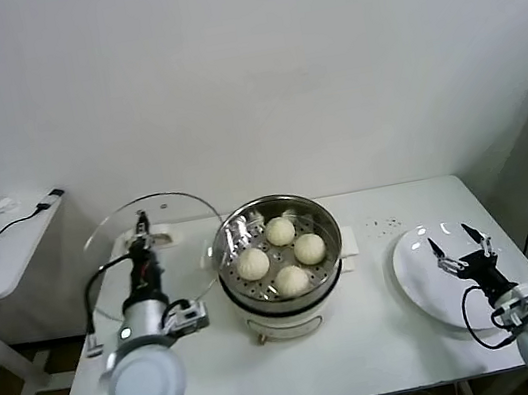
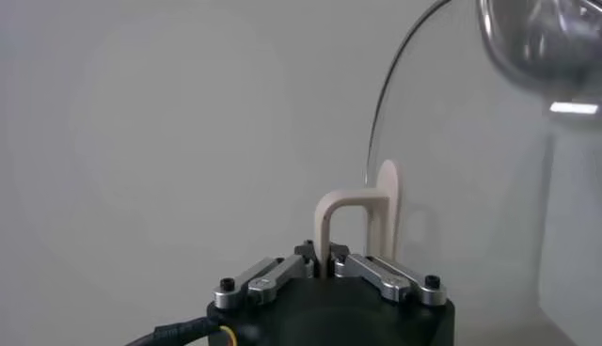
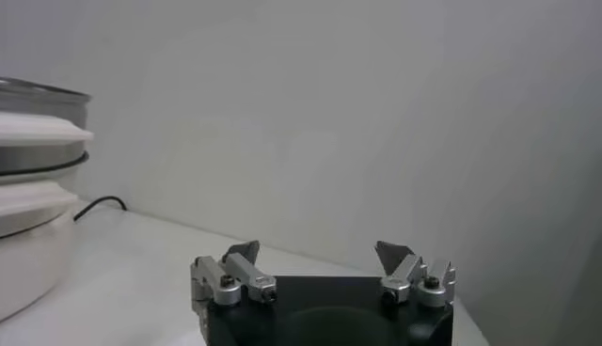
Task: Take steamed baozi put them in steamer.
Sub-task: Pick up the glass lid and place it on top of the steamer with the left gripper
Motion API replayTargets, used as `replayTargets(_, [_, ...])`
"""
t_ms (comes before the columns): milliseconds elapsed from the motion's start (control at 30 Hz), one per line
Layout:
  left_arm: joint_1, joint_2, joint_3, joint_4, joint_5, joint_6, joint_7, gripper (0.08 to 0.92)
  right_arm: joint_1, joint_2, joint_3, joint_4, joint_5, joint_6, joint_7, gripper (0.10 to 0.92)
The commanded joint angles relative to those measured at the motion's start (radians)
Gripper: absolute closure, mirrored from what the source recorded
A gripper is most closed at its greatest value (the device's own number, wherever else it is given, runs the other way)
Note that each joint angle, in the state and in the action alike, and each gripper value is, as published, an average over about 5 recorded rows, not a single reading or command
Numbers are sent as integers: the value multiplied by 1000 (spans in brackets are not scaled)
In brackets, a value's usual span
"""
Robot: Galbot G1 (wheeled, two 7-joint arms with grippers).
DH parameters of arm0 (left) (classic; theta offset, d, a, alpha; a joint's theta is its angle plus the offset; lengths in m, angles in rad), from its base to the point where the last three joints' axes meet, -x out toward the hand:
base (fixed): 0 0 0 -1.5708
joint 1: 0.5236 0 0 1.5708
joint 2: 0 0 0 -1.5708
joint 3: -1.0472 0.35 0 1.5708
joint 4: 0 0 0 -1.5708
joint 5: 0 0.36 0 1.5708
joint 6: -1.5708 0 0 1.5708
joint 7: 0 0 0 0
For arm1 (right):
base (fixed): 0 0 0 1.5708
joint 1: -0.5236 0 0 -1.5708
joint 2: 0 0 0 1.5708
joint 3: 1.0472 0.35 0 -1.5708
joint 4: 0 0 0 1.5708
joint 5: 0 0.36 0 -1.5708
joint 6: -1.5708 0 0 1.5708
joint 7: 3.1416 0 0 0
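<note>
On the table's middle sits the steamer (image 1: 279, 256), and all four baozi (image 1: 284, 253) lie inside its steel basket, packed close on the perforated floor. I judge the loading done; what seems left is covering the pot.

My left gripper (image 1: 144, 246) is clamped shut on the white handle (image 2: 356, 224) of the glass lid (image 1: 156, 251). The lid stands tilted up on edge at the steamer's left, just beside the rim and clear of the opening. I read that pose as deliberate: held aside, the lid leaves the basket free from above and from the right. In the left wrist view the handle rises straight out between the closed fingers (image 2: 273, 275), so the grip looks centred and square.

My right gripper (image 1: 461, 254) hovers over the plate (image 1: 422, 282) with its jaws spread wide and nothing between them. The plate is bare, which fits every bun having gone across. From the right wrist view the steamer's side (image 3: 33, 197) is well off, so that arm is out of the lid's path.

If I bring the lid down, I would watch its near edge against the basket rim, since glass on a thin handle could swing.
</note>
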Motion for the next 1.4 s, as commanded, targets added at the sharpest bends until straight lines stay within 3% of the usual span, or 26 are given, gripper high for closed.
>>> replayTargets(33, [-235, -332, 301, 179, 227, 77, 120, 849, 12, -2, 5, -22, -6, 3, 3, 203])
replayTargets(200, [-242, -417, 333, 269, 237, 77, 81, 849, 1, -1, 19, -23, -8, 10, 0, 203])
replayTargets(500, [-202, -491, 358, 361, 248, 69, 30, 849, -11, -6, 33, -33, -6, 16, -4, 203])
replayTargets(1400, [-216, -493, 310, 474, 205, 77, -10, 849, -15, 0, 32, -37, -19, 22, -8, 203])
